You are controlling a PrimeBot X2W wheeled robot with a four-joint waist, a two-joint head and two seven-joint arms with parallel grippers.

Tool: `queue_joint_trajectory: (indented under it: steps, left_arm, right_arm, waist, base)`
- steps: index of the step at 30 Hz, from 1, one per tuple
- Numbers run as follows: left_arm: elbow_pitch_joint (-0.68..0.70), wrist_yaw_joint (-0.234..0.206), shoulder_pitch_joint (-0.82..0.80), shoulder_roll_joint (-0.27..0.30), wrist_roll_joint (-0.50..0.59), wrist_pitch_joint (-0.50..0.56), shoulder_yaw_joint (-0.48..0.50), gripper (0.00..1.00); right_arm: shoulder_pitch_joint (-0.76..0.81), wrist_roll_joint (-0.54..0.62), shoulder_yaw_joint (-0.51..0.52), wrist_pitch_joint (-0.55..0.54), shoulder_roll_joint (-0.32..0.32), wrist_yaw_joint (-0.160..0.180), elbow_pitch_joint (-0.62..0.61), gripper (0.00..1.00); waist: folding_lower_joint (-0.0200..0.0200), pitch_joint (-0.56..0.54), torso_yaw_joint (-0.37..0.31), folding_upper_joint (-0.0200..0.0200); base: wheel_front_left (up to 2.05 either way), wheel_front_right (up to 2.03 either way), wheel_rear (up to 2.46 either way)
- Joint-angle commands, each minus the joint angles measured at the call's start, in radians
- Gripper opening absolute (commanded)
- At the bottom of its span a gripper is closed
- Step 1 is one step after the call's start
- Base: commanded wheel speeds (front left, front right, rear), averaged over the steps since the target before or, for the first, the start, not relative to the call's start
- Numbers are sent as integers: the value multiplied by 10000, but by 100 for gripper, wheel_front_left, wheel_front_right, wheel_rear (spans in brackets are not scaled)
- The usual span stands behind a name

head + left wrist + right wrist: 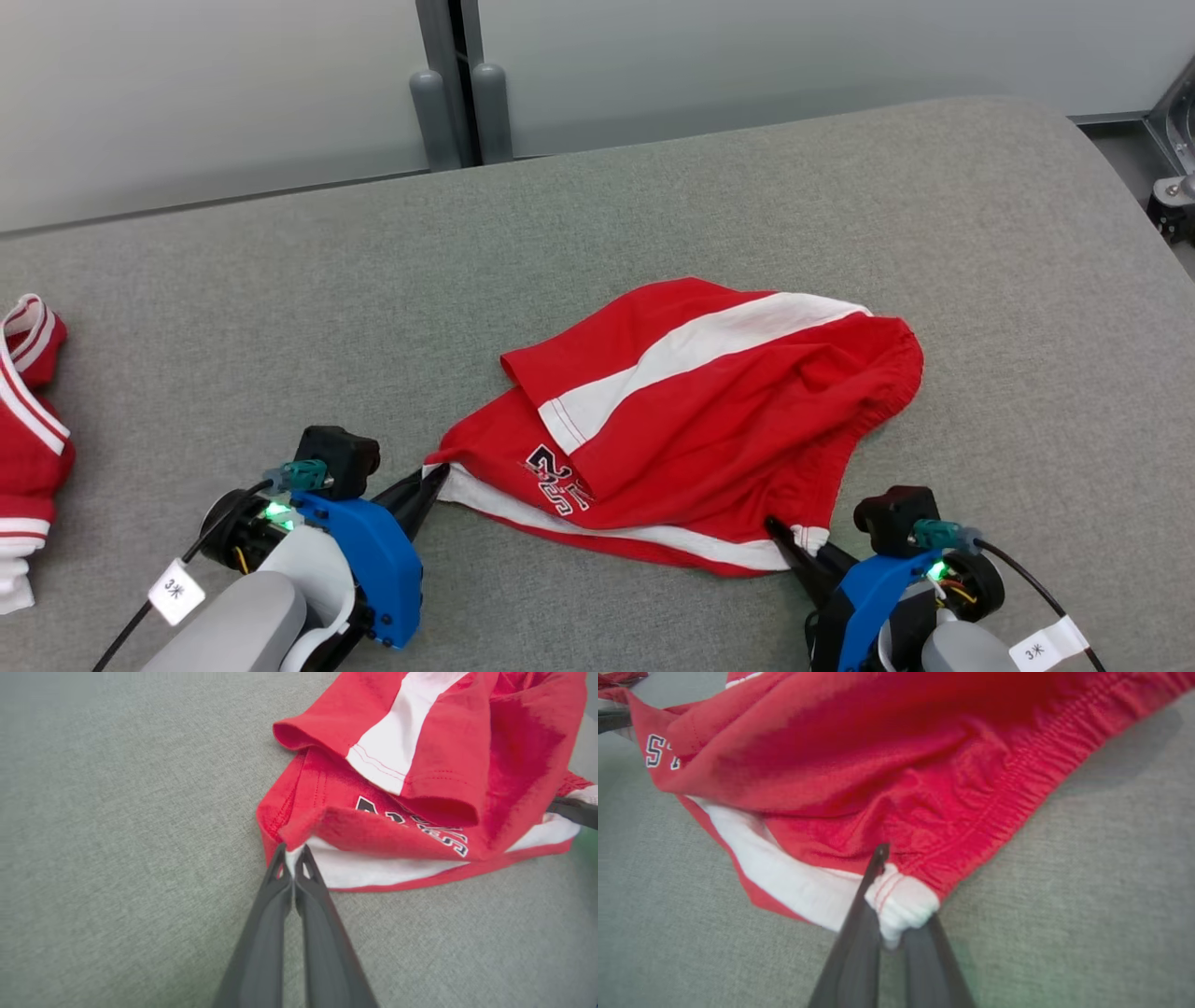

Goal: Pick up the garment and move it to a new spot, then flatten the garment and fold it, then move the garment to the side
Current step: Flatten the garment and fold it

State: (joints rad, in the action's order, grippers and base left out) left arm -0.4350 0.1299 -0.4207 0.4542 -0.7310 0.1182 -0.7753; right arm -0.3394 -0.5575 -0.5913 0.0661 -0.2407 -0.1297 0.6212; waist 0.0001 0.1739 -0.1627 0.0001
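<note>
The garment (709,411) is a pair of red shorts with a white stripe and dark lettering, lying crumpled on the grey padded table (653,205). My left gripper (431,473) is shut on its near left corner, pinching the white hem. In the left wrist view the fingertips (293,855) close on the garment (420,788) at that hem. My right gripper (777,530) is shut on the near right corner. The right wrist view has the white hem bunched between the fingers (878,858), with the garment (896,765) spreading away from them.
Another red and white garment (28,439) lies at the table's left edge. Beyond the table's far edge stand pale wall panels with a grey post (457,93). A metal fixture (1172,177) sits off the right edge.
</note>
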Motion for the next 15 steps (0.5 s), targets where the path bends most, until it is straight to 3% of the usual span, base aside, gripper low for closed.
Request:
queue_joint_trajectory:
  steps: [1, 8, 15]
  left_arm:
    - [-81, 9, -145, 96, -116, -198, -54, 0]
    - [327, 9, 300, 502, -898, -1130, -32, 0]
    - [1718, -219, 902, 1335, -1440, -1559, 557, 0]
  right_arm:
    - [92, -121, -115, 108, -74, -12, -7, 0]
    - [314, -1358, -369, 759, -526, -12, -1102, 0]
    - [502, -2967, -823, 714, -1735, -12, -3057, 0]
  waist:
    - [-1, -95, 19, -1]
    - [-1, -611, 271, -1]
    - [-1, -804, 510, -1]
  base:
    - [0, 0, 0]
    - [0, 0, 0]
    - [0, 0, 0]
